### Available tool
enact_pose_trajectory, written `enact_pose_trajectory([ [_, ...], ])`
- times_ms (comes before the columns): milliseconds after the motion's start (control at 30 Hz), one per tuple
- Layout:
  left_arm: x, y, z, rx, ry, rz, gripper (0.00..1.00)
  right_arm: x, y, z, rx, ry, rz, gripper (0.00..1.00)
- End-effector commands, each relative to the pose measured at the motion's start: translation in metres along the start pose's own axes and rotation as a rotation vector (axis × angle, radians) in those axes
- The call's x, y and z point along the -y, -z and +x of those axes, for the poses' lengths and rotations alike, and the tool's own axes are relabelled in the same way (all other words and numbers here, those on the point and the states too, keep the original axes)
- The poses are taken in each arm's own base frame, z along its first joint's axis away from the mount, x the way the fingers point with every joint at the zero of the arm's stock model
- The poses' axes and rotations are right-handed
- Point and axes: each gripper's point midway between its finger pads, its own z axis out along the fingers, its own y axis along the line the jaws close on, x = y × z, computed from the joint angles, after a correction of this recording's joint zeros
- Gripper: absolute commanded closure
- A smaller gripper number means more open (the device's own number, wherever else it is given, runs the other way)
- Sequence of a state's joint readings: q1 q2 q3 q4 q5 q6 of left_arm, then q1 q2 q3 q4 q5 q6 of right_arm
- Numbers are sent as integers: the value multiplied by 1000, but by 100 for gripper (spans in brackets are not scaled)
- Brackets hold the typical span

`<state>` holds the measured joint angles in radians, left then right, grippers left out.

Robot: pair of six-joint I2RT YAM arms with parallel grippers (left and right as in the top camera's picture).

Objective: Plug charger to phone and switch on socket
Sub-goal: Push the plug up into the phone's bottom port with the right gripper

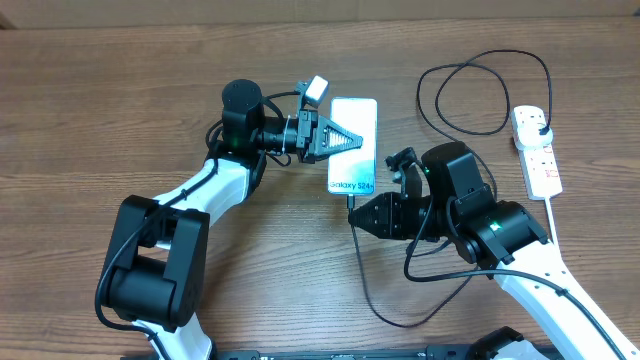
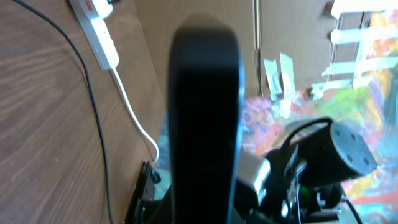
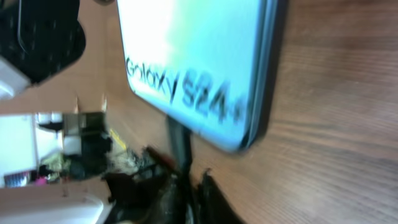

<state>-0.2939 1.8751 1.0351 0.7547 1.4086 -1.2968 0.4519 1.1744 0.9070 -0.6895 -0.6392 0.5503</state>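
The phone (image 1: 356, 160) is held up above the table, its light screen reading "Galaxy S24" (image 3: 193, 56). My left gripper (image 1: 345, 139) is shut and holds the phone; in the left wrist view its fingers (image 2: 205, 93) form one dark bar. The charger's plug (image 1: 350, 200) sits at the phone's near edge, seen as a dark stub (image 3: 179, 140). My right gripper (image 1: 358, 213) is shut on the charger just behind the plug, its fingers (image 3: 214, 196) tight around the cable. The black cable (image 1: 366, 285) loops round to the white socket (image 1: 537, 150).
The cable makes a wide loop (image 1: 470, 95) at the back right, beside the socket. The socket's thick white cord (image 1: 552, 215) runs toward the table's front past my right arm (image 1: 480, 215). The socket (image 2: 99, 31) and cord (image 2: 134, 112) also show in the left wrist view.
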Motion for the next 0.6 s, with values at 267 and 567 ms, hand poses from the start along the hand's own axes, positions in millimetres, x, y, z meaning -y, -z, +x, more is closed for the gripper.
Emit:
enact_pose_trajectory([
  [267, 6, -9, -4, 19, -32, -2, 96, 2, 20, -2, 65, 7, 59, 73],
  [567, 4, -8, -16, 85, -59, -22, 96, 5, 10, 9, 114, 71, 214, 63],
])
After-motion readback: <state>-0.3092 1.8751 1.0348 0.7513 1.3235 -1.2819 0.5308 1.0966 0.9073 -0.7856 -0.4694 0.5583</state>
